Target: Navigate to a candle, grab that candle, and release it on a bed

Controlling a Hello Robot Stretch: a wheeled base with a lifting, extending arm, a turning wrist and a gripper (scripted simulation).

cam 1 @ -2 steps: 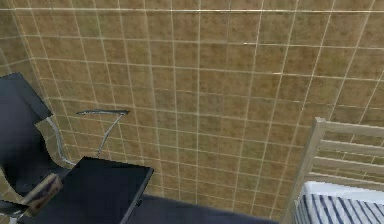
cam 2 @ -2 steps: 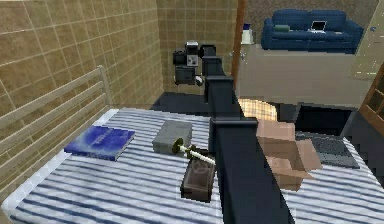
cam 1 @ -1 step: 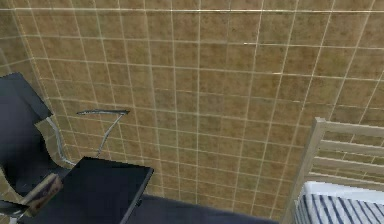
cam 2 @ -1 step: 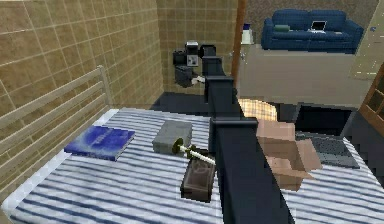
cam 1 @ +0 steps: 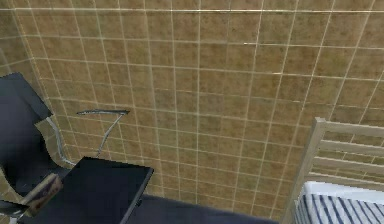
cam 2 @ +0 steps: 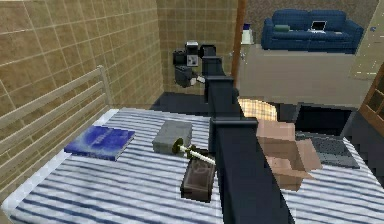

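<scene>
Blue-and-white striped covers dress the bed point(cam 2: 100, 185), where a cream candle point(cam 2: 192, 152) in a dark holder lies near the middle, between a grey box point(cam 2: 172, 136) and a dark brown box point(cam 2: 197, 181). Past the bed's far edge hangs the gripper point(cam 2: 183, 66); whether it holds anything cannot be told.
</scene>
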